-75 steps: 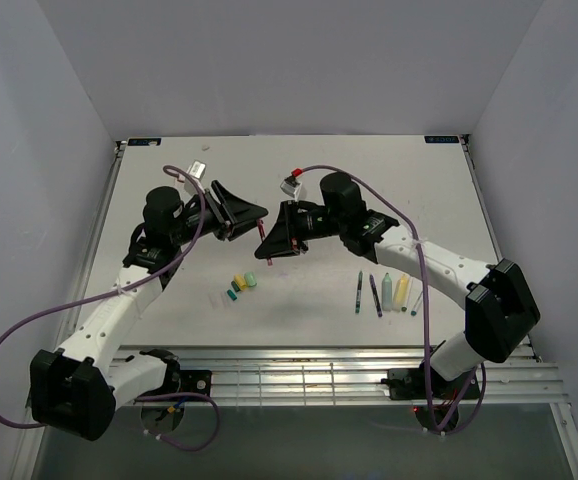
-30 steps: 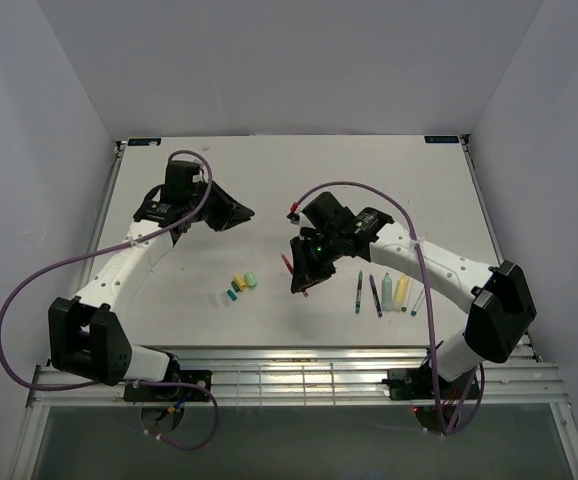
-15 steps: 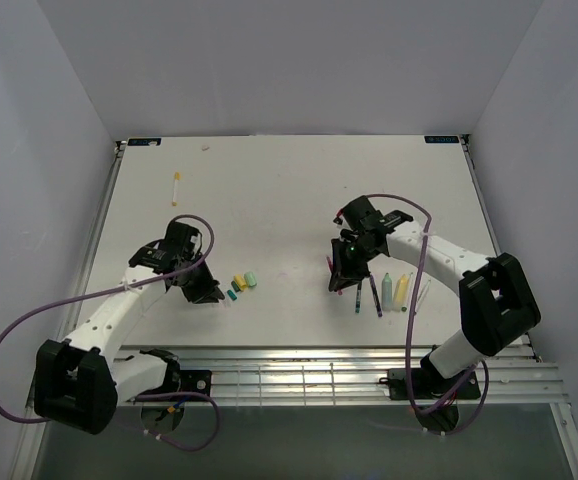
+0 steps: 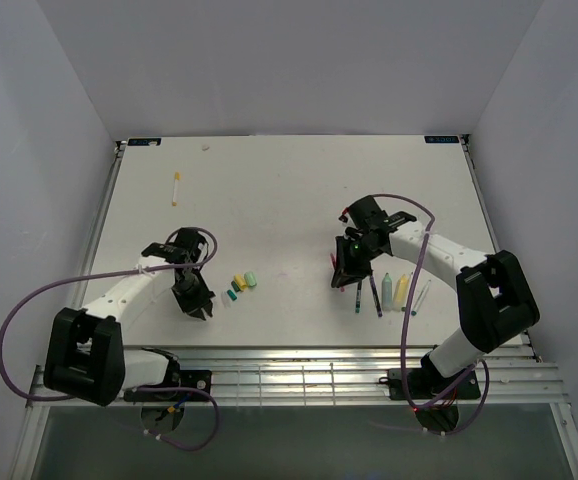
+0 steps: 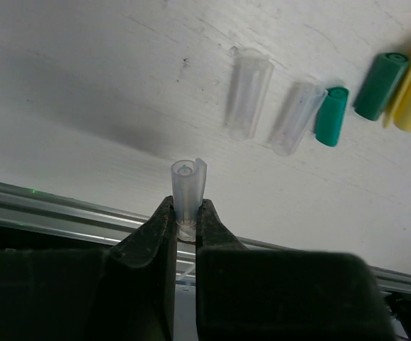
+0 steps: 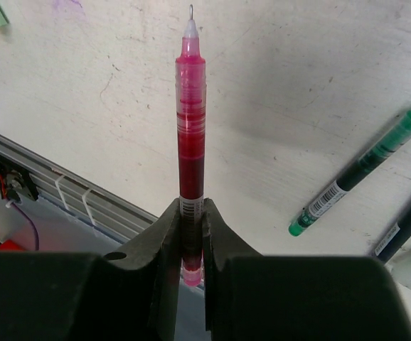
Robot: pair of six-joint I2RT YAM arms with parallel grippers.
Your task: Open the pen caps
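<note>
Claws gripping cap and pen.
The left claw (image 5: 185,214) pinches a clear cap (image 5: 188,186), more caps (image 5: 248,99) ahead; the right claw (image 6: 191,217) clamps a red pen (image 6: 191,121), green pen (image 6: 365,167) at its right.

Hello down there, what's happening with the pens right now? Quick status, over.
Left tool shut on clear plastic pen cap. Right tool shut on slim red pen, tip bare. Green pen lies nearby, not touching.
</note>
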